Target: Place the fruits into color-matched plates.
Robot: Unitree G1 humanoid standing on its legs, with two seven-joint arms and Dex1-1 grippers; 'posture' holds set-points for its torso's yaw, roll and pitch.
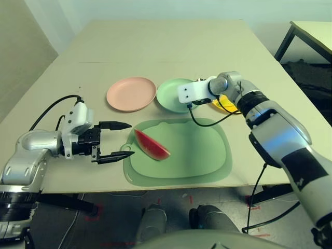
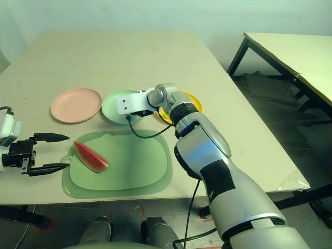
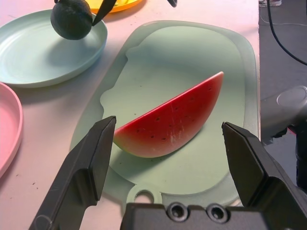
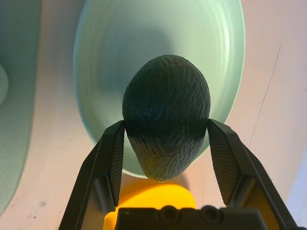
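avocado (image 4: 166, 117) above mint plate (image 4: 206, 43) on table (image 1: 171, 41)

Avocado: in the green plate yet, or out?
Out: the avocado is clamped between the right end effector's fingers, above the green plate, its shadow cast on the plate.
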